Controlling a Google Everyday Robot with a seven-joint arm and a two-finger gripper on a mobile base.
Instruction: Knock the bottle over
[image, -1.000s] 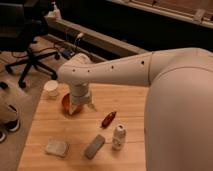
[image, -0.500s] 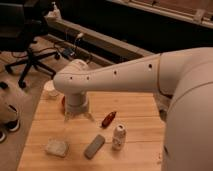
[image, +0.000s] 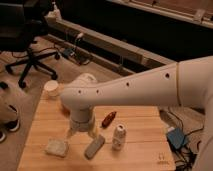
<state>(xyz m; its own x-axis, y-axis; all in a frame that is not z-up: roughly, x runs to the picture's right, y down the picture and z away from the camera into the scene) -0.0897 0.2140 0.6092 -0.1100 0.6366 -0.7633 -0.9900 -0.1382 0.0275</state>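
Observation:
The bottle (image: 118, 136) is small and white with a narrower neck and dark marks, and it stands upright on the wooden table (image: 140, 155), right of centre. My gripper (image: 83, 133) hangs from the thick white arm, well above the table and to the left of the bottle. Its fingers look spread and hold nothing. It is not touching the bottle. A grey block (image: 95, 146) lies between the gripper and the bottle, just in front of them.
A slim red tapered object (image: 108, 119) lies just behind the bottle. A pale sponge-like block (image: 56, 147) lies at the front left. A white cup (image: 51, 89) stands at the table's back left corner. An office chair (image: 30, 55) and cables are on the floor behind.
The arm has swung forward over the table. The gripper has moved from near the back left toward the grey block and the bottle. The bottle still stands.

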